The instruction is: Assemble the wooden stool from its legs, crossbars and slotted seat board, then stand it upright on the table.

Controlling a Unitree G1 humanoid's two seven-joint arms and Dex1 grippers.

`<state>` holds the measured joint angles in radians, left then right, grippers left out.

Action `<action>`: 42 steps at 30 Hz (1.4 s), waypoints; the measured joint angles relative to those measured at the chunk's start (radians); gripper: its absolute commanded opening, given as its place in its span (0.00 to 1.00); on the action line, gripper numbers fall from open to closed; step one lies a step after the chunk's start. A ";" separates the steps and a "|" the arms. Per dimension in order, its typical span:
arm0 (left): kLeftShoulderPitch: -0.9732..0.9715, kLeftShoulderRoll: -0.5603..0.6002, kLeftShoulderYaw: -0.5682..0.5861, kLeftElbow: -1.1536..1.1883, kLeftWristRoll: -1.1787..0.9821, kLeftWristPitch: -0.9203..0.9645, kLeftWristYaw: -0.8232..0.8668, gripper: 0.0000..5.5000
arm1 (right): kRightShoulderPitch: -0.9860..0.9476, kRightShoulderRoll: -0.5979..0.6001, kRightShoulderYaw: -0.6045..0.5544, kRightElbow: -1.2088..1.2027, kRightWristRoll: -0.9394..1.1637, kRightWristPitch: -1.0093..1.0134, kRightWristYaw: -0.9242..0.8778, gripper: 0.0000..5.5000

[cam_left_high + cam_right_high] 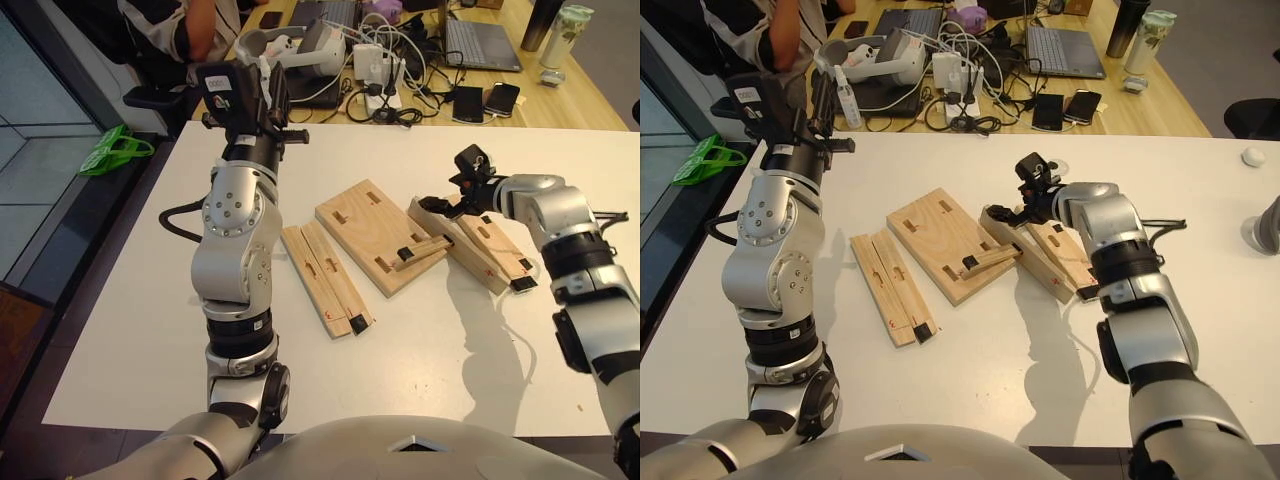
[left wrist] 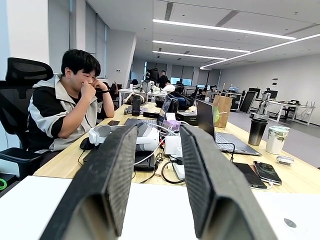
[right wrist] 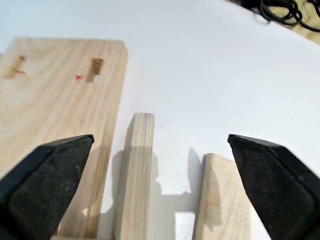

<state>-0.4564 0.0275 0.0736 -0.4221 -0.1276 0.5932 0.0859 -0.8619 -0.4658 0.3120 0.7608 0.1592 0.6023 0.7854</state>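
Right gripper (image 3: 160, 142), fingers spread, straddles a narrow pale wooden bar (image 3: 136, 175) toward the white table's (image 1: 130, 330) right edge. Off-centre closure could skew the bar against the pale rectangular slotted seat board (image 3: 55, 125). Left gripper (image 2: 159, 150): raised, fingers spread.

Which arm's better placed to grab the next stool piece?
Probably right. The right gripper hangs open above the wooden bars beside the seat board; the left gripper points up, away from the table.

Right claw (image 1: 438, 206) above leg pieces (image 1: 482, 250); seat board (image 1: 372, 236) flat.
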 measured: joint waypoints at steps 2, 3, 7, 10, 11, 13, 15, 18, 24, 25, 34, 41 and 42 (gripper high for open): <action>0.000 -0.008 -0.005 0.001 0.001 -0.001 0.003 0.28 | -0.063 0.025 0.005 0.139 -0.032 -0.002 0.057 0.91; 0.000 -0.011 -0.008 0.002 0.001 -0.002 0.004 0.28 | -0.087 0.038 0.007 0.199 -0.050 -0.010 0.078 0.87; 0.000 -0.024 -0.017 0.003 0.001 -0.009 0.008 0.28 | -0.161 0.085 -0.019 0.363 -0.082 -0.041 0.123 0.75; 0.000 -0.028 -0.020 0.003 0.001 -0.009 0.008 0.28 | -0.197 0.122 -0.031 0.437 -0.110 -0.080 0.127 0.65; 0.000 -0.028 -0.021 0.004 0.001 -0.009 0.008 0.28 | -0.203 0.135 -0.032 0.456 -0.123 -0.094 0.124 0.61; 0.000 -0.028 -0.024 0.005 0.001 -0.009 0.008 0.28 | -0.207 0.157 -0.032 0.486 -0.150 -0.105 0.119 0.54; -0.002 -0.028 -0.024 0.008 0.000 -0.010 0.007 0.28 | -0.212 0.170 -0.032 0.506 -0.175 -0.106 0.117 0.48; -0.004 -0.028 -0.023 0.016 0.000 -0.015 0.004 0.28 | -0.223 0.174 -0.037 0.520 -0.205 -0.106 0.115 0.40; -0.018 -0.027 -0.018 0.033 0.000 -0.024 -0.002 0.28 | -0.224 0.174 -0.065 0.540 -0.236 -0.106 0.085 0.22; -0.020 -0.027 -0.017 0.037 0.000 -0.025 -0.003 0.28 | -0.224 0.173 -0.071 0.541 -0.240 -0.109 0.083 0.19; -0.034 -0.022 -0.011 0.051 0.001 -0.036 -0.010 0.28 | -0.226 0.138 -0.185 0.546 -0.216 -0.100 0.012 0.18; -0.046 0.000 0.006 0.071 0.002 -0.052 -0.012 0.28 | -0.393 0.081 -0.468 0.388 0.040 -0.012 0.056 0.18; -0.053 0.005 0.009 0.079 0.002 -0.057 -0.013 0.28 | -0.395 0.075 -0.493 0.340 0.073 0.021 0.071 0.18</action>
<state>-0.5091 0.0327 0.0831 -0.3430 -0.1261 0.5363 0.0727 -1.2570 -0.3904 -0.1806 1.1003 0.2319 0.6230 0.8562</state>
